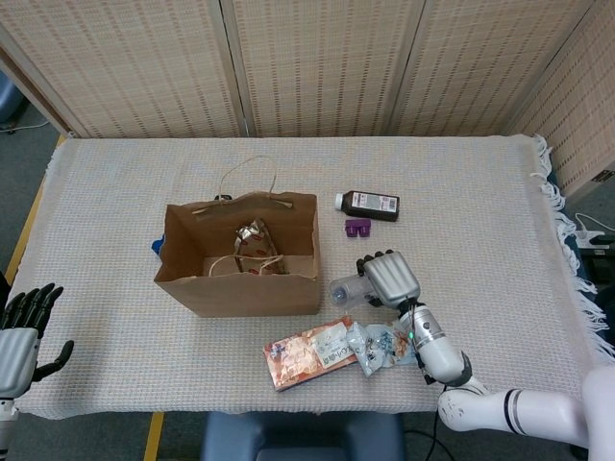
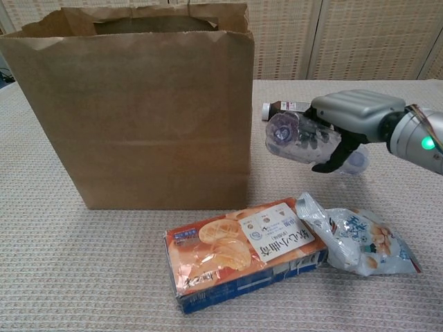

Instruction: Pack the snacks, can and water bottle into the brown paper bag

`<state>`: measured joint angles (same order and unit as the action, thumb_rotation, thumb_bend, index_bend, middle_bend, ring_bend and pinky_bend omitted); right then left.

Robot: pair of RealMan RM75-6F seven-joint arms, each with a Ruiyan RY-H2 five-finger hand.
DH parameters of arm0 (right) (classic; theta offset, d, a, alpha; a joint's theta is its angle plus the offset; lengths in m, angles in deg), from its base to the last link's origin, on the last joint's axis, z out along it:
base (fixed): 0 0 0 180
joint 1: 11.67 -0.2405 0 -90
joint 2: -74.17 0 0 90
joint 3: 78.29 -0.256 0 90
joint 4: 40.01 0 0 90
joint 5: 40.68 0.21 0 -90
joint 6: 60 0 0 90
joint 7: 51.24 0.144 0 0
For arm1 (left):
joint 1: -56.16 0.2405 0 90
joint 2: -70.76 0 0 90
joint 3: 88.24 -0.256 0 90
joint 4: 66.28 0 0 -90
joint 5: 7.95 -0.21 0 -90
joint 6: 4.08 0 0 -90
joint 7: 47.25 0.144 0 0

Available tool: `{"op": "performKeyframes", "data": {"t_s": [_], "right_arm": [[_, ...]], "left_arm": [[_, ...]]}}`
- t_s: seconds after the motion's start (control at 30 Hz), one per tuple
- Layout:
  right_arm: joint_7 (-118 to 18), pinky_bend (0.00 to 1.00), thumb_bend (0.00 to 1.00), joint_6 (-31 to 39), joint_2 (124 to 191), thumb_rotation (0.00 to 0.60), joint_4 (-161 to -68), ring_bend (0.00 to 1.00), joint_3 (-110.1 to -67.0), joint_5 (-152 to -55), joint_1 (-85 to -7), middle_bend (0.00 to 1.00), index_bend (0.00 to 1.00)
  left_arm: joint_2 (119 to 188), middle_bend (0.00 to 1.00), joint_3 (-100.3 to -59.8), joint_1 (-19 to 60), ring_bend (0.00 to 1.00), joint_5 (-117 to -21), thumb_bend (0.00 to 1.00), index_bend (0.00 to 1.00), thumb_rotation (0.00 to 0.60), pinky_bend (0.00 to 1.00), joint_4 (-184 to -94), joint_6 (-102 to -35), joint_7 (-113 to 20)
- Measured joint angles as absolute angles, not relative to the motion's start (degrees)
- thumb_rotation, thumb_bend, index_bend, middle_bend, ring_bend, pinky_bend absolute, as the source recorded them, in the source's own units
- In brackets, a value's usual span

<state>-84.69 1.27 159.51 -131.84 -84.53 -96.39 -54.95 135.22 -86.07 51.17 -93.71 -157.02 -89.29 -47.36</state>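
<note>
1. The right hand [image 2: 346, 124] wraps around the clear water bottle [image 2: 304, 138], holding it on its side, clear of the table, just right of the brown paper bag [image 2: 138, 111].
2. Next, I judge: raise it above the rim, tip it upright, and lower it beside the snack already inside.
3. The left hand [image 1: 21, 331] idles with fingers spread, holding nothing.
</note>
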Motion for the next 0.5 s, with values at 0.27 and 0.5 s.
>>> {"op": "performKeyframes", "data": {"t_s": [0.27, 0.5], "right_arm": [[-76.7, 0.83, 0.3, 4.8, 149.9, 0.6, -139.7, 0.67, -86.8, -99.9, -51.3, 0.66, 0.78], [-71.8, 0.83, 0.3, 12.0, 146.9, 0.6, -145.6, 0.67, -94.6, -101.9, -49.9, 0.66, 0.78]], "left_arm": [[135.4, 0.0, -85.9, 51.2, 0.0, -93.4, 0.36, 0.04, 0.6, 0.0, -157.3, -89.3, -46.4], [135.6, 0.0, -85.7, 50.9, 0.0, -93.1, 0.36, 0.04, 0.6, 0.0, -157.6, -89.1, -45.0]]}}
